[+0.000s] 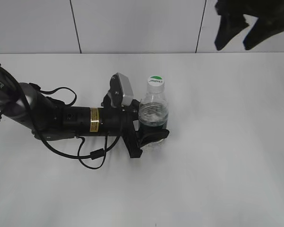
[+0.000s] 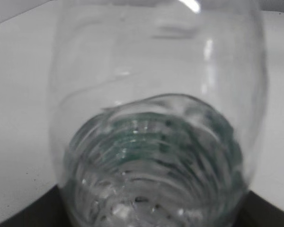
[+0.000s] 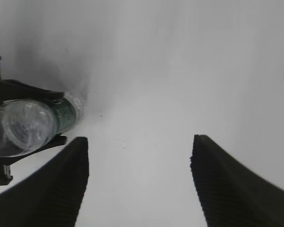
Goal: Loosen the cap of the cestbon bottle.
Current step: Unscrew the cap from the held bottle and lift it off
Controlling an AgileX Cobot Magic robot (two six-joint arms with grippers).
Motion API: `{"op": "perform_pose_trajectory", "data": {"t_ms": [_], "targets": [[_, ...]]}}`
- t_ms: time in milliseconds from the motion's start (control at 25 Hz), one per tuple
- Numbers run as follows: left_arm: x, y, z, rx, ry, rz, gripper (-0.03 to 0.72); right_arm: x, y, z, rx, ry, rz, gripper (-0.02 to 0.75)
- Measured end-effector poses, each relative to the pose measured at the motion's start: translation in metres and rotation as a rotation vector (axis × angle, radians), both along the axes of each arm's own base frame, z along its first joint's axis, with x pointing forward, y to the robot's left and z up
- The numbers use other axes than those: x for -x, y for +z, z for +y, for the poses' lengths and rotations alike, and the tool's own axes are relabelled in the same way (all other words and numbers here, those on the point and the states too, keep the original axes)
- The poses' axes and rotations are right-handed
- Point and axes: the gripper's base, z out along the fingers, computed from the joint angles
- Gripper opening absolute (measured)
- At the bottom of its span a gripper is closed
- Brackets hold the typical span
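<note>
The left gripper (image 1: 151, 137) was clamped around the lower body of the cestbon bottle (image 1: 154, 118), one dark finger on each side, holding it upright on the white table (image 1: 227, 165). In the left wrist view the clear ribbed bottle filled the frame, with the green label seen through the plastic. The cap (image 1: 155, 82) was on the neck, green half up, nothing touching it. The right gripper (image 1: 253, 28) hung high at the far right, well apart from the bottle, fingers spread wide and empty; its wrist view showed both fingers (image 3: 57, 189) parted over bare table, the bottle off at the left edge. Step in hand, as I judged it: bottle braced, cap not yet grasped. The next move would call for the right gripper to travel left and down over the cap, centre it between the fingers, close, then twist while the left hand holds firm.
</note>
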Motion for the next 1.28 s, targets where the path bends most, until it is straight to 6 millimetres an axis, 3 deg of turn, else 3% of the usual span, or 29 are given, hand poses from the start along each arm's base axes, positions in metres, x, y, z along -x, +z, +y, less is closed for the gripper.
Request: {"op": "perform_pose_trajectory", "data": {"t_ms": [320, 600, 1000, 1280], "targets": [[0.000, 0.000, 0.000, 0.000, -0.004, -0.001, 0.404, 0.017, -0.008, 0.071, 0.001, 0.185, 0.010, 0.516], [0.000, 0.000, 0.000, -0.001, -0.004, -0.001, 0.404, 0.025, -0.018, 0.107, -0.016, 0.242, 0.041, 0.516], [0.000, 0.000, 0.000, -0.002, -0.006, -0.001, 0.404, 0.035, -0.019, 0.129, -0.022, 0.290, 0.044, 0.508], [0.000, 0.000, 0.000, -0.002, -0.007, -0.001, 0.404, 0.031, -0.036, 0.137, -0.004, 0.300, 0.082, 0.462]]}}
